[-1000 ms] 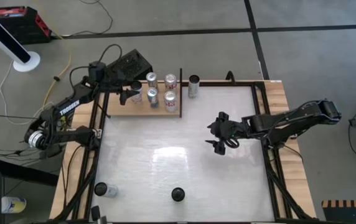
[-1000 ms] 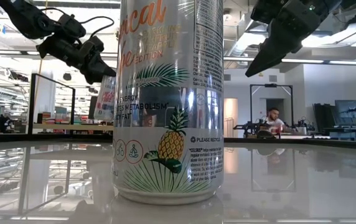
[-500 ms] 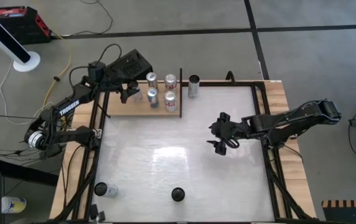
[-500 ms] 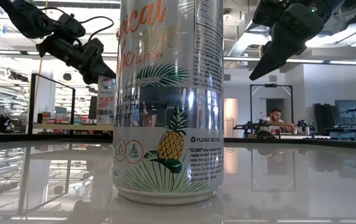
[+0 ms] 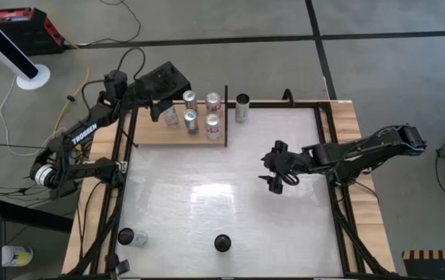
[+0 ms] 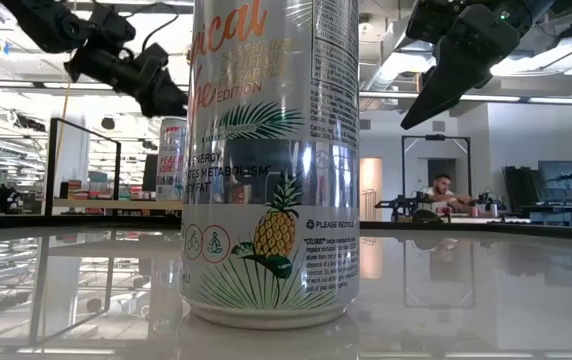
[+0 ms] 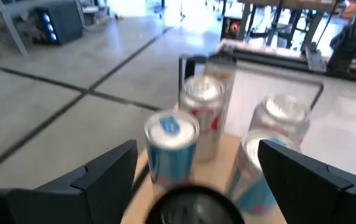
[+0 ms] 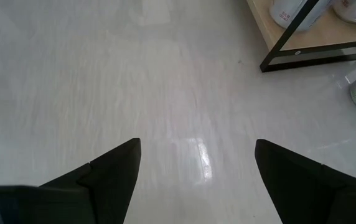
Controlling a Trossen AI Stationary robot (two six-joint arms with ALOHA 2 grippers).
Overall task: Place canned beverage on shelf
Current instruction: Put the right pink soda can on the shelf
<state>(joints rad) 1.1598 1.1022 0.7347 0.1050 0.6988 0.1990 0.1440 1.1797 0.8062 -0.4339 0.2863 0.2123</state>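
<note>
Wooden shelf [image 5: 148, 137] with five cans [image 5: 190, 121]

The shelf [image 5: 177, 137] lies at the counter's [image 5: 222, 194] far left corner, its thin upright [image 5: 226, 117] at the edge facing the counter's middle. Five cans stand on the shelf: one [image 5: 171, 116] nearest the counter's left edge, two [image 5: 190, 99] [image 5: 191, 121] in the middle, two [image 5: 213, 102] [image 5: 213, 126] beside the upright. Another can [image 5: 242, 107] stands on the counter just past the upright, along the far edge. At the near edge one can [image 5: 222, 243] stands around the middle, and another [image 5: 131, 238] stands by the near left corner. The left gripper [image 5: 160, 107] hangs above the shelf's left end, apart from the cans; the right gripper [image 5: 274, 173] hangs over the counter right of centre.
</note>
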